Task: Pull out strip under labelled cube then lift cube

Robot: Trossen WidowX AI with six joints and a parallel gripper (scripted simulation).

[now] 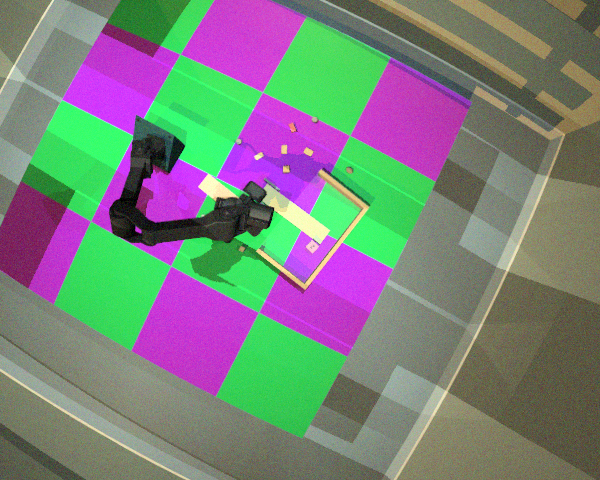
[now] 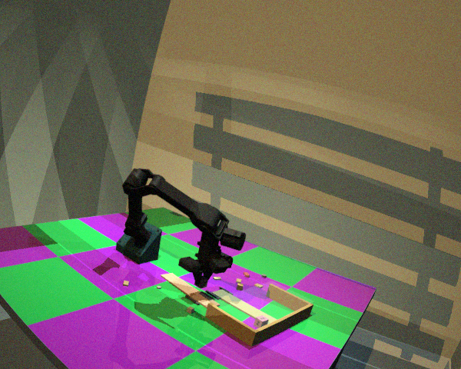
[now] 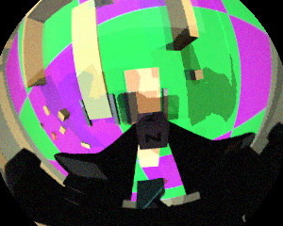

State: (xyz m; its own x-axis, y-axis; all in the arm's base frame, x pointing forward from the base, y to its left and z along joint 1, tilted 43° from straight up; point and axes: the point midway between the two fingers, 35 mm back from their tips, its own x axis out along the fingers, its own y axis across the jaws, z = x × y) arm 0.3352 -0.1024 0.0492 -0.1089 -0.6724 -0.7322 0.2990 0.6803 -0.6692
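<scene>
My gripper (image 2: 200, 282) (image 3: 151, 124) is shut on a dark, shaded cube (image 3: 152, 132) whose letter looks like an N. The cube is held above the table; the top view does not show it behind the arm. A long pale strip (image 1: 210, 188) (image 2: 175, 281) (image 3: 148, 157) runs below the gripper toward the robot base. A second pale strip (image 1: 303, 219) (image 2: 248, 307) (image 3: 87, 49) lies inside the wooden frame. Another lettered cube (image 1: 312, 246) (image 2: 260, 320) sits by that strip's far end, inside the frame.
The wooden frame (image 1: 341, 188) (image 2: 230, 319) has low walls and is open toward the robot base. Thin grey rails (image 3: 114, 108) stand beside the strips' paths. A small block (image 1: 242, 248) (image 2: 190, 310) (image 3: 198, 74) lies outside the frame. Several loose blocks, one orange (image 1: 292, 127) (image 2: 246, 274), lie on the other side.
</scene>
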